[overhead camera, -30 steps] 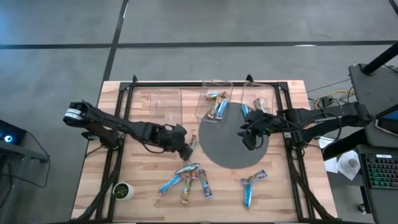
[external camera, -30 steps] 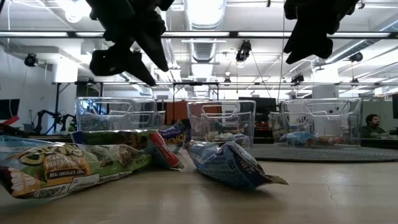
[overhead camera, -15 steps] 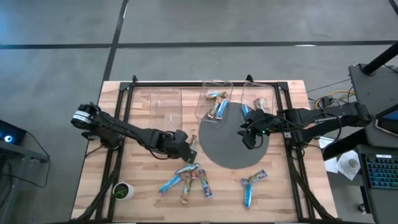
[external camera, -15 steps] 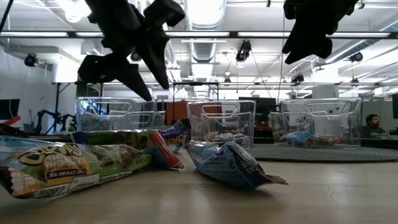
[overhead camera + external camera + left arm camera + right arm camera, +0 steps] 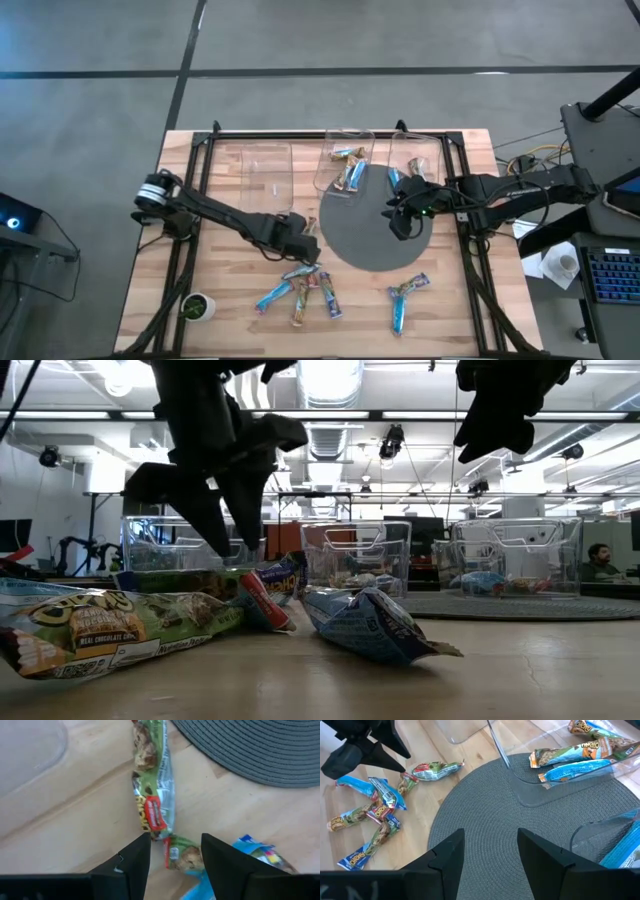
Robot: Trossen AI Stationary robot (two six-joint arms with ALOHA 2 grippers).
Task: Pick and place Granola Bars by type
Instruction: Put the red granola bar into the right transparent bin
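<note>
Several granola bars lie loose on the wood near the table's near edge: a cluster (image 5: 300, 287) of blue and tan-green ones, and two more (image 5: 406, 293) to its right. A tan-green bar (image 5: 152, 785) lies flat beside the grey mat's edge. My left gripper (image 5: 300, 246) hovers open just above the cluster. In the left wrist view the left gripper (image 5: 175, 852) has that bar's near end and another bar's end (image 5: 182, 857) between its fingertips, touching neither. My right gripper (image 5: 400, 220) waits open above the mat (image 5: 530, 840), holding nothing.
Three clear bins stand along the far side: the left one (image 5: 265, 165), the middle one (image 5: 346, 160) holding tan-green and blue bars, and the right one (image 5: 415, 165) holding a blue bar and a tan one. A small white pot with a green plant sits at the near left corner.
My left gripper has moved toward the table's near edge and slightly right, descending toward the bar cluster, and has turned so that its fingers point more steeply down. The bars and my right arm have stayed put.
</note>
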